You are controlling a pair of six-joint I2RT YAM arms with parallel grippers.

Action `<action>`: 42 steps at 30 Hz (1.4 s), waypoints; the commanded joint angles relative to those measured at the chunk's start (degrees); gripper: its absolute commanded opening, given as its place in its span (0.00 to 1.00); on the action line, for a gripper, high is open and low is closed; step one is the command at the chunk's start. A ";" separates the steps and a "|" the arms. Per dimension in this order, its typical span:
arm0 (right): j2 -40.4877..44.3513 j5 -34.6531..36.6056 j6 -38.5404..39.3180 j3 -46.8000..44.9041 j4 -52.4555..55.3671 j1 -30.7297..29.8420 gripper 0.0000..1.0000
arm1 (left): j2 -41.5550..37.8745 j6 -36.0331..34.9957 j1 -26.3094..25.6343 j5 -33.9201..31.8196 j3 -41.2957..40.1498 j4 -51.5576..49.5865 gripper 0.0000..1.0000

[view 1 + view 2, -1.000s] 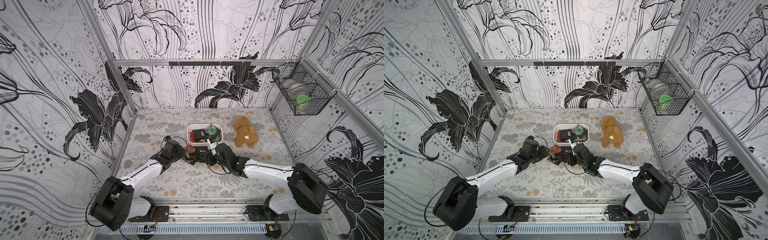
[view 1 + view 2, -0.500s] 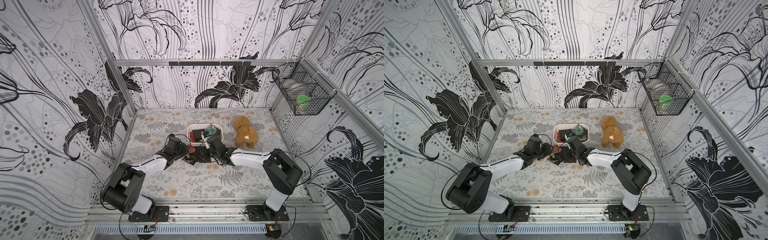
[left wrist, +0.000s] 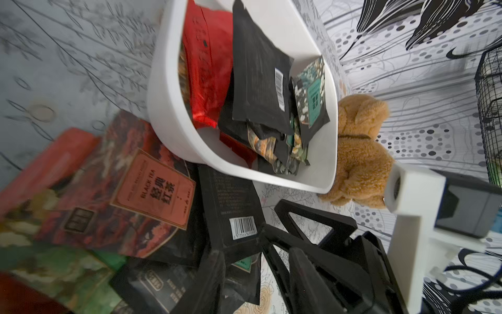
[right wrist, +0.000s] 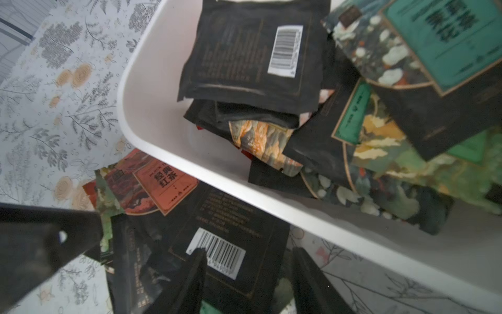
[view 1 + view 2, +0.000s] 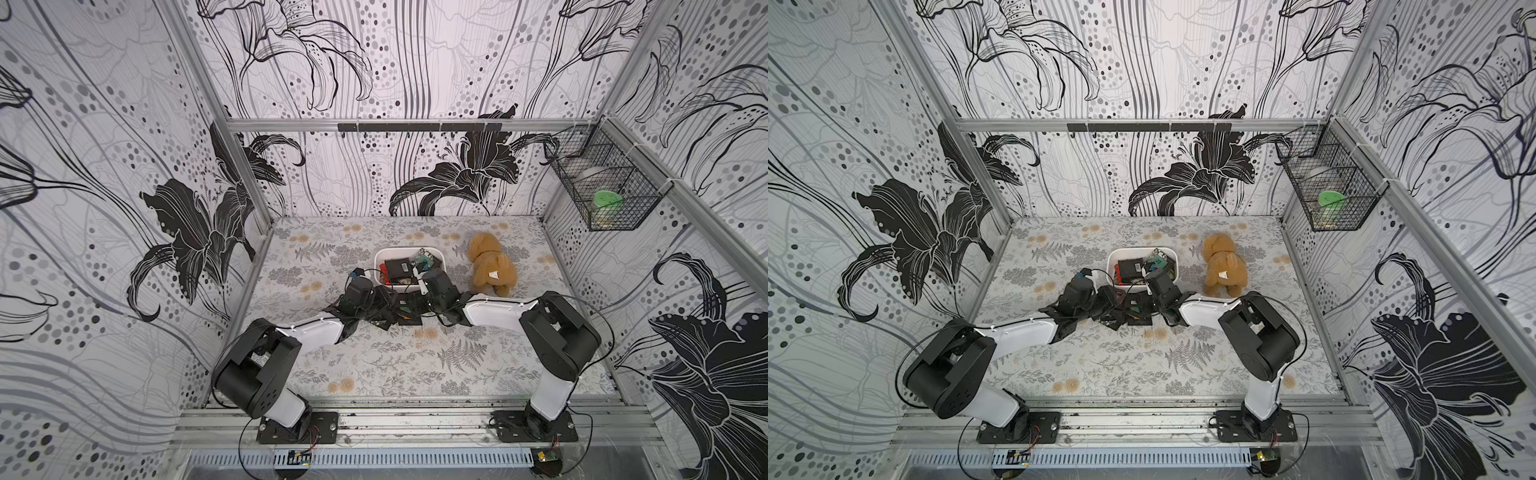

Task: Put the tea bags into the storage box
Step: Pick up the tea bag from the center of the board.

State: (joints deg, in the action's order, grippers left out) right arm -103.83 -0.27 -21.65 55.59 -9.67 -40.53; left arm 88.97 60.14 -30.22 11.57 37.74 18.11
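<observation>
Some tea bags are already lying in the storage box, piled crooked on top of each other. More are lying on the counter in a messy heap. The heap is touching the near side of the box, between the two hands.

The left hand is hanging low over the heap with its fingers partly spread. I am not seeing anything pinched between them. The right hand is doing the same. Its fingers are standing apart over a black barcode bag, just beside the box's rim.

I am guessing these bags are very light, thin and bendy. Their shiny skin is probably slippery, so a loose pinch may be letting one slide out. They are lying flat and overlapping. A hand pushing straight down is likely to be squashing them or catching two at once.

The best place to take hold looks like a free edge or corner sticking out of the heap. That could be the edge of the barcode bag or of the red-label bag. The flat sealed edge seems safer than the puffy middle.

The box is probably light too, so a bump could be sliding it toward the plush toy.
</observation>
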 commanded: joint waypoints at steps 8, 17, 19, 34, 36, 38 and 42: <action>-1.98 -1.82 -0.34 0.97 -0.41 0.71 0.50 | 7.30 8.43 -1.45 -0.14 0.67 9.71 0.43; -2.68 -2.10 -0.22 1.49 -0.04 0.78 0.49 | 5.98 8.59 -1.46 -4.18 -0.37 6.16 0.42; -2.68 -2.11 -0.21 1.43 -0.06 0.77 0.49 | 6.01 8.81 -1.46 -4.56 -0.61 5.70 0.42; -2.87 -3.07 0.02 1.72 -0.12 0.81 0.48 | 8.43 8.93 -1.70 -4.54 0.99 4.50 0.40; -2.78 -3.24 -0.06 1.71 -0.12 0.81 0.47 | 8.58 9.19 -1.72 -4.63 1.02 4.76 0.40; -2.91 -3.24 -0.04 1.75 -0.10 0.80 0.47 | 8.89 9.12 -1.84 -4.33 1.49 5.09 0.40; -2.99 -3.51 -0.05 1.80 0.00 0.80 0.47 | 9.87 9.27 -1.95 -3.80 2.59 5.25 0.40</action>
State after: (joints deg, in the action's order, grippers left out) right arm -105.82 -2.92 -21.63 56.14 -9.67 -40.03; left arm 97.73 69.28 -31.64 7.62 38.57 22.68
